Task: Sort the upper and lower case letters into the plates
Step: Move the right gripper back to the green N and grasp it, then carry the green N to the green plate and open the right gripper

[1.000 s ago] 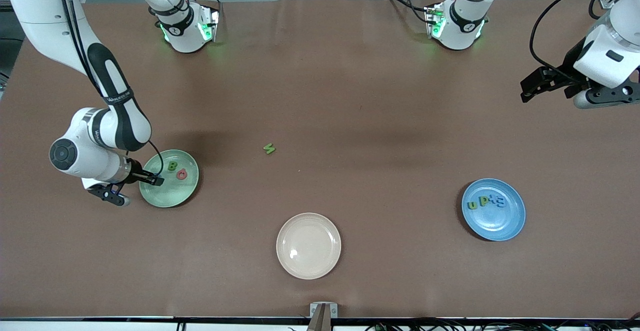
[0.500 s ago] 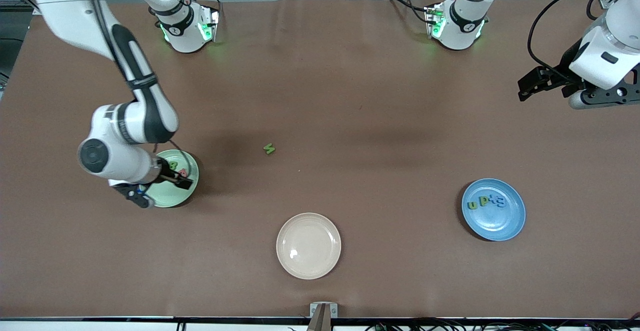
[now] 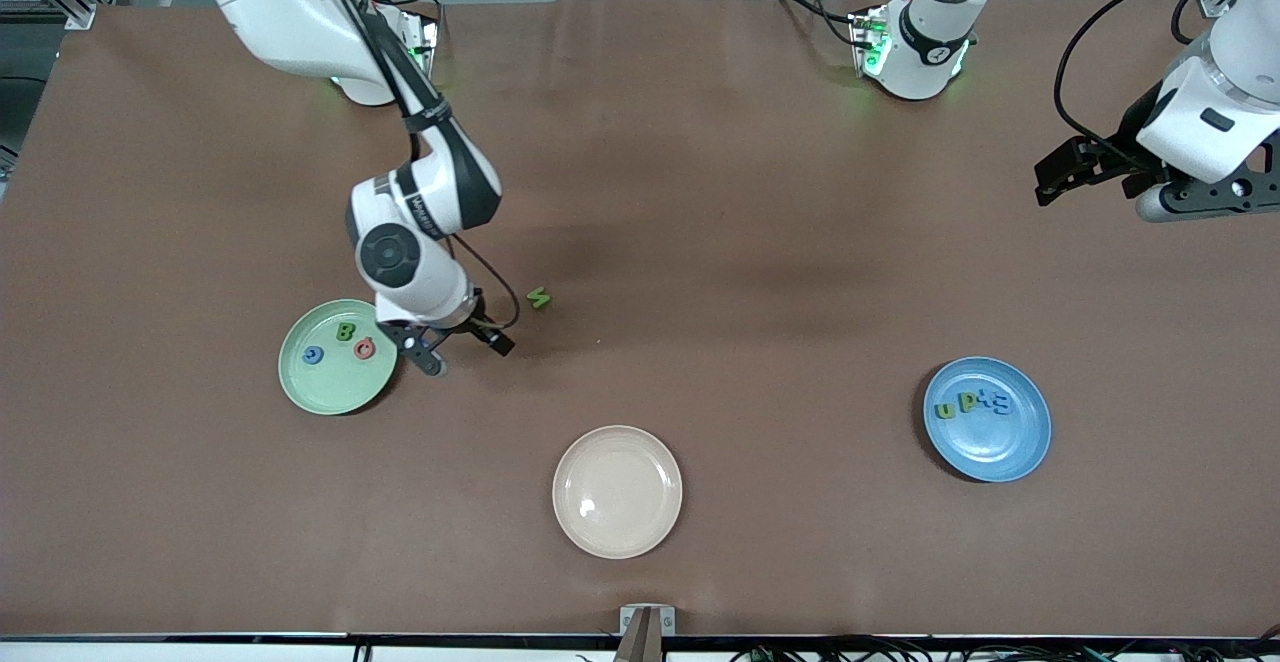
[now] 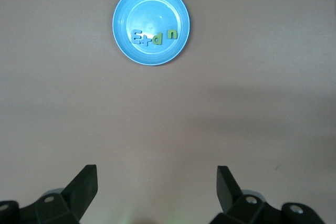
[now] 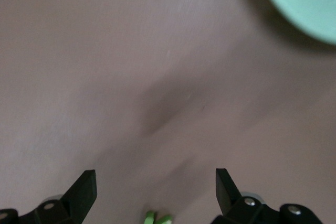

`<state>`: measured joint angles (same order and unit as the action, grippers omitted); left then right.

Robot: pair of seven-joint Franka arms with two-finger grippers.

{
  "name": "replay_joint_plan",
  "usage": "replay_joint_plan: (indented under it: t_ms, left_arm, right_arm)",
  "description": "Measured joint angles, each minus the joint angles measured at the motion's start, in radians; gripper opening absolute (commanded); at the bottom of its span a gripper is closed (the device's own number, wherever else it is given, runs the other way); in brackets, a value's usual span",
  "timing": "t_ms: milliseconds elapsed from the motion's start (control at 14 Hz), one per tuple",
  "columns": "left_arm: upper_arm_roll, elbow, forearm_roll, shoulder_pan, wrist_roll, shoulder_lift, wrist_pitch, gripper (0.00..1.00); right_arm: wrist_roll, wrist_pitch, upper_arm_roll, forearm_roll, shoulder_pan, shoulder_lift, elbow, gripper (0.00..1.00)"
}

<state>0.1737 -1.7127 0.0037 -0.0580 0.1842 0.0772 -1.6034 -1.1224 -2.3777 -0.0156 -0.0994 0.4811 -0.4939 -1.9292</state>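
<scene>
Surface (image 3: pixel 760 272): plain brown. Mint green plate (image 3: pixel 330 387) carries a green letter (image 3: pixel 345 331), a red one (image 3: pixel 364 348), a blue one (image 3: pixel 313 354). Blue plate (image 3: pixel 990 447): green and blue letters (image 3: pixel 970 404). Third plate (image 3: pixel 617 491) cream-beige. Loose letter (image 3: pixel 539 297) green.

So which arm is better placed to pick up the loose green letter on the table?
The right arm. Its gripper hangs open beside the green letter, which shows between its fingers in its wrist view. The left gripper waits open at its own end of the table.

High front camera; two down-looking wrist cameras
</scene>
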Motion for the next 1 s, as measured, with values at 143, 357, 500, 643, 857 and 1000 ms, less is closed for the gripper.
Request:
replay_joint_plan:
  t_ms: [143, 357, 500, 643, 857, 1000]
  left_arm:
    - [0.001, 0.0, 0.0, 0.001, 0.0, -0.003, -0.002, 1.0]
    - [0.002, 0.012, 0.0, 0.001, 0.0, -0.003, -0.003, 1.0]
    - [0.005, 0.02, 0.0, 0.001, 0.0, -0.003, -0.003, 1.0]
    - [0.005, 0.021, 0.0, 0.001, 0.0, -0.003, -0.003, 1.0]
    - [0.007, 0.023, 0.0, 0.001, 0.0, -0.004, -0.004, 1.0]
    - [0.009, 0.03, -0.001, 0.002, 0.0, -0.003, -0.005, 1.0]
  right_arm:
    - [-0.044, -0.023, -0.001, 0.0, 0.028, -0.017, -0.002, 0.92]
    - [-0.109, -0.071, -0.001, 0.0, 0.063, -0.05, -0.007, 0.9]
    - [-0.154, -0.08, -0.001, 0.0, 0.082, -0.064, -0.008, 0.89]
    - [-0.19, -0.08, -0.002, 0.0, 0.097, -0.066, -0.021, 0.87]
    - [-0.229, -0.084, -0.002, 0.0, 0.12, -0.066, -0.045, 0.85]
    - [-0.248, -0.098, -0.002, 0.0, 0.134, -0.066, -0.056, 0.83]
